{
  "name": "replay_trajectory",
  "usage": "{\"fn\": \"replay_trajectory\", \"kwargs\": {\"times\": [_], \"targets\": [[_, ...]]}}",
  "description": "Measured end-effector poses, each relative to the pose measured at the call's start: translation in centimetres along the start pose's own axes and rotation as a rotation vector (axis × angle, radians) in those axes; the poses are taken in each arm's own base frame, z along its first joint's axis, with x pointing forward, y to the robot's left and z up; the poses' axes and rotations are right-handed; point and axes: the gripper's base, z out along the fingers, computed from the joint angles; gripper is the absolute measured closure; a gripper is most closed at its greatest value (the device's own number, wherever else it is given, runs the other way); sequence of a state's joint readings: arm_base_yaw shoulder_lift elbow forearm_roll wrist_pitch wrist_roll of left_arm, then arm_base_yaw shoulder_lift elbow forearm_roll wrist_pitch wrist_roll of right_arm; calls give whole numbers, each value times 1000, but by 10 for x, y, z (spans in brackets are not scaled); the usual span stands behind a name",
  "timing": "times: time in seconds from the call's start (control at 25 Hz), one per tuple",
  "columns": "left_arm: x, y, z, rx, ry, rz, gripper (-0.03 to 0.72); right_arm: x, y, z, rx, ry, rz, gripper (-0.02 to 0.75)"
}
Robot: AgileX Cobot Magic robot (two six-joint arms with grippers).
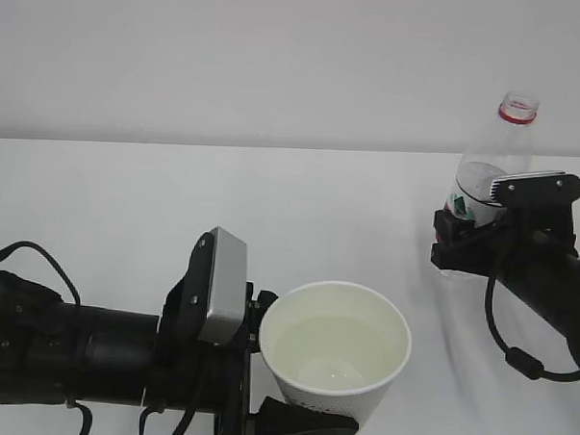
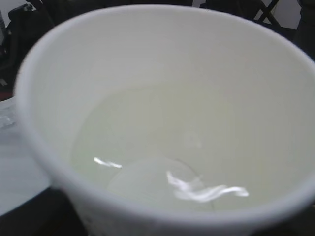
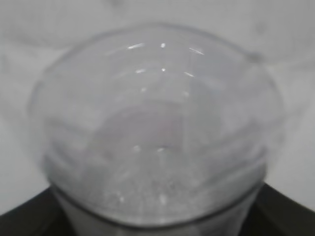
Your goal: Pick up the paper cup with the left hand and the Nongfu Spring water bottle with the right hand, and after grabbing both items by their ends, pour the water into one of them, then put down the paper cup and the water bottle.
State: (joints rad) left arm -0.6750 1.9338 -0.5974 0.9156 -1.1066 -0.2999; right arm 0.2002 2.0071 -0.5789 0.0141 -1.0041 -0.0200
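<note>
Counting from the near edge: one small white tapered paper cup (image 1: 334, 349), one clear ribbed plastic water bottle with a red neck ring (image 1: 492, 159), two black robot arms, one white table (image 1: 127, 201).

Nearest the camera, the left hand (image 1: 293, 372) reaches in from the lower left, its grey rectangular block (image 1: 224, 287) tilted beside the cup. Black fingers (image 1: 305, 425) sit against the cup's lower wall on the near side and a second black part touches its rim side at left; the fingers stand clamped on the cup. The cup is upright, mouth open, at the bottom centre of the exterior view. Clear water (image 2: 162, 147) lies in its pale cream interior, shallow, with bright glints on the surface. Whether the cup's base touches the table cannot be told; it is hidden behind the black gripper.

Farther back and to the right, the right hand (image 1: 472, 230) is at the bottle's lower body. The bottle is upright, uncapped. The fingers flank the bottle, but whether they press on it or stand off it cannot be told.

Cup and bottle are well apart, with bare tabletop between them and across the whole left rear. The table's far edge meets a plain pale wall (image 1: 277, 63).
</note>
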Motion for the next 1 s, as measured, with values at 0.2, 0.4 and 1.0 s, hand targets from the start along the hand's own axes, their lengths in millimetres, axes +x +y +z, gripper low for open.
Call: {"fn": "replay_trajectory", "kwargs": {"times": [0.2,0.4,1.0], "targets": [[0,0,0,0,0,0,126,0,0,0,0,-3,0,184],[0,0,0,0,0,0,126,0,0,0,3,-4,2,161],[0,0,0,0,0,0,126,6,0,-13,4,-19,1,150]]}}
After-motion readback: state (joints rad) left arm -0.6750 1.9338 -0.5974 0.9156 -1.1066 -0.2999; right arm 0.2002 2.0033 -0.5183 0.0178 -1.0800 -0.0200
